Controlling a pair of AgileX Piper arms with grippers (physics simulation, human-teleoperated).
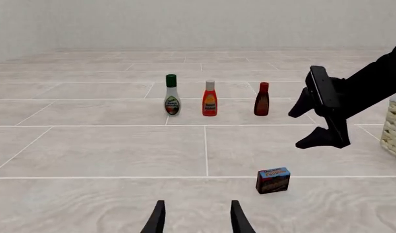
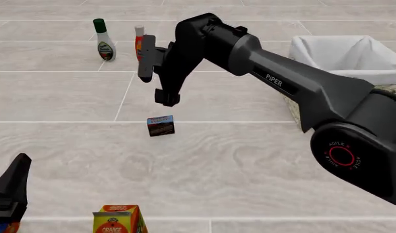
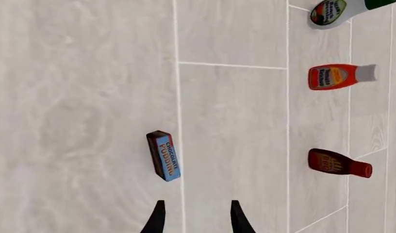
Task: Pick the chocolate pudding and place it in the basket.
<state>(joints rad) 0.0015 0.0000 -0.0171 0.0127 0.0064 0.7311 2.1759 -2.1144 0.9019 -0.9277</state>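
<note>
Pale tiled surface (image 2: 250, 184) carries chocolate pudding (image 2: 160, 126), basket (image 2: 340, 58), three bottles (image 1: 209, 98), orange carton (image 2: 118, 221)

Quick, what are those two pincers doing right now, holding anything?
Left pincer: open, holding nothing.
Right pincer: open, holding nothing, hanging above the pudding.

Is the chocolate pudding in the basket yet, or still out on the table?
Out. The chocolate pudding stands on the table surface, well apart from the basket. The right gripper hangs open above it, holding nothing.
</note>
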